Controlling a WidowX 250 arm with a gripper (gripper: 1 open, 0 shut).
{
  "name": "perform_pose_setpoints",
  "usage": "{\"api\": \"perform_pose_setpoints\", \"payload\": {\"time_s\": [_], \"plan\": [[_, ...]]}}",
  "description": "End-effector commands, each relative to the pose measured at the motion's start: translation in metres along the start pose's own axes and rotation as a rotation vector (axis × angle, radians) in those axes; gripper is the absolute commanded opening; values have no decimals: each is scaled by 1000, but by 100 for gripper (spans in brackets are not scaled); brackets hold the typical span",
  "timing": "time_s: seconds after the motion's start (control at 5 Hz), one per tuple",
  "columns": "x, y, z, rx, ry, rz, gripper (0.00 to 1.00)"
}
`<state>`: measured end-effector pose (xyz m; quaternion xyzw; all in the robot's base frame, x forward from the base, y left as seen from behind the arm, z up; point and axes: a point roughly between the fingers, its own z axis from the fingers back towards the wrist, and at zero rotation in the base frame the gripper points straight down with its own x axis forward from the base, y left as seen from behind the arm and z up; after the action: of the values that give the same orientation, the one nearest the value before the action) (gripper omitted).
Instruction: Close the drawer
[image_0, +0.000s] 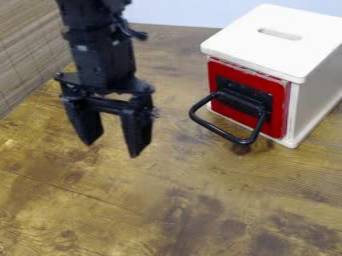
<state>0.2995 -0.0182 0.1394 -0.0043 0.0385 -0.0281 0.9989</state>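
Tool (111, 138) spread, apart from seemingly near-flush red drawer (250, 98).

Black arm comes down from the top left, gripper (112, 133) pointing down, two fingers spread apart, holding nothing.

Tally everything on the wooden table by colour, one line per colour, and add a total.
Red: 1, the drawer
White: 1, the cabinet around it
Black: 2, the drawer's loop handle and the claw, which hangs open over the table to the left of the cabinet
Total: 4
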Motion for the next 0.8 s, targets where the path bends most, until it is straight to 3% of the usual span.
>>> {"api": "perform_pose_setpoints", "payload": {"time_s": [0.0,0.4,0.6], "plan": [[-2,3,2,31,-32,7,100],[-6,32,-12,42,-60,26,100],[-5,38,-7,24,-65,35,100]]}}
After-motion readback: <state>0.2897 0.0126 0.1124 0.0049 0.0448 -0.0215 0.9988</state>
